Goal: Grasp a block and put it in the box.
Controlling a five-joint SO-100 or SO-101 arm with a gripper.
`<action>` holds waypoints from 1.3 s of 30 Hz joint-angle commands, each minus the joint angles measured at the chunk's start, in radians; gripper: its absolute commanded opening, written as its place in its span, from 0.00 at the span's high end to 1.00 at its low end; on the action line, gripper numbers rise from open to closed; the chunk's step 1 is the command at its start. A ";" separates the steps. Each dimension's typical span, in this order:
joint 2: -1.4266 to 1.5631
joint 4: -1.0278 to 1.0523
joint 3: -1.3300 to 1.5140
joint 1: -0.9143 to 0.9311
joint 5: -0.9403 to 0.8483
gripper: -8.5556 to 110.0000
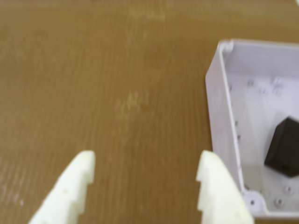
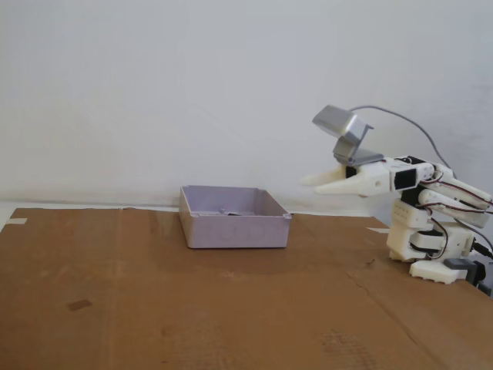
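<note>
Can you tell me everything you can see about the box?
The box is a shallow, square, pale lilac-grey tray that looks like plastic, with low walls and rounded corners. It sits flat on the brown cardboard sheet, open side up. In the wrist view small round studs dot its floor, and the black block lies inside, cut off by the picture's edge. The open gripper is beside it, not touching.

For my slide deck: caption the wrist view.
Open gripper over bare brown cardboard, empty-handed, with the black block already resting inside the box at right.
</note>
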 commanded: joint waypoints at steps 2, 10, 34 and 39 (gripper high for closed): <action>0.040 0.117 0.048 -0.006 0.000 0.71; 0.040 0.348 0.048 -0.006 0.000 0.71; 0.040 0.649 0.048 -0.005 0.000 0.93; 0.040 0.713 0.048 -0.006 0.009 0.93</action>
